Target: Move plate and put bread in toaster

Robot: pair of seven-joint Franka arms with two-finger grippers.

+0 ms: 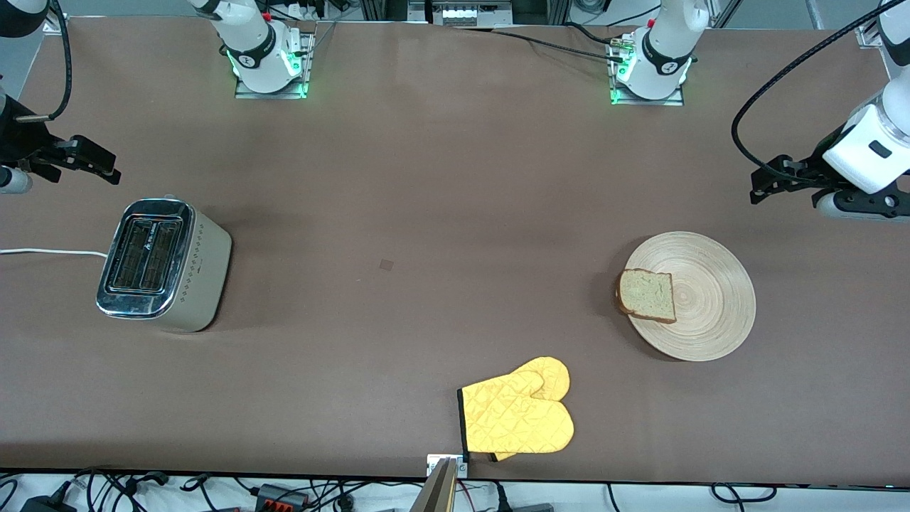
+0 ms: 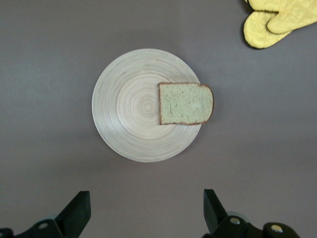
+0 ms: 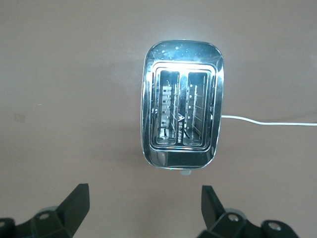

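Note:
The round wooden plate point(image 1: 700, 295) lies toward the left arm's end of the table, also in the left wrist view point(image 2: 133, 106). The bread slice point(image 1: 647, 295) rests on the plate's rim on the side toward the toaster, slightly overhanging point(image 2: 185, 103). The beige toaster point(image 1: 165, 264) with chrome top stands at the right arm's end, both slots empty point(image 3: 182, 116). My left gripper point(image 1: 771, 186) hangs open and empty in the air above the table beside the plate point(image 2: 146, 210). My right gripper point(image 1: 89, 162) hangs open and empty above the table beside the toaster point(image 3: 143, 208).
A yellow oven mitt point(image 1: 519, 416) lies near the front edge of the table, nearer the camera than the plate, and shows in the left wrist view point(image 2: 277, 20). The toaster's white cord point(image 1: 50, 252) runs off the table's end. The arm bases point(image 1: 270, 60) stand along the table's edge farthest from the camera.

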